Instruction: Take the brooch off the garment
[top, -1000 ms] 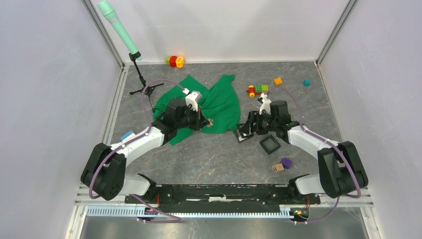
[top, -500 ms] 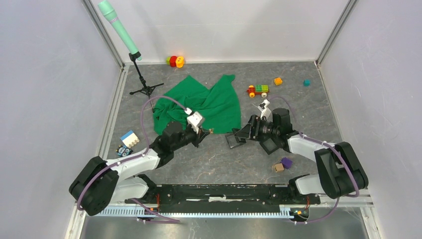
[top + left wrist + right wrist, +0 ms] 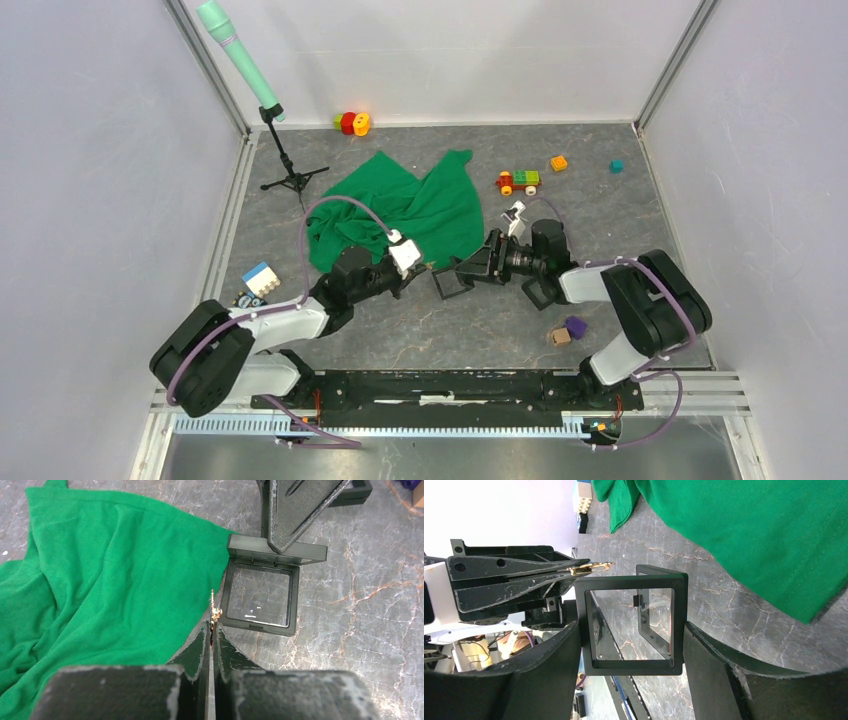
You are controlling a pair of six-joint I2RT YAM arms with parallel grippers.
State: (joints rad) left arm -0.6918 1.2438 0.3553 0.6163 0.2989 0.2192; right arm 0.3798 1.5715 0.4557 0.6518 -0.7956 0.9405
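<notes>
I can read no words, numbers or brand marks in any of my views. The small dark piece [image 3: 243, 297] beside the blue-and-white toy brick [image 3: 260, 277] is too tiny to tell.

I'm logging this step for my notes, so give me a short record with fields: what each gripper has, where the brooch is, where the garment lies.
left gripper: shut on the brooch, which sticks out past its tips
right gripper: shut on the black frame case, held open
brooch vs garment: apart, brooch off the cloth
brooch vs case: beside its edge, not inside
garment: rumpled on the table, neither gripper grips it
</notes>
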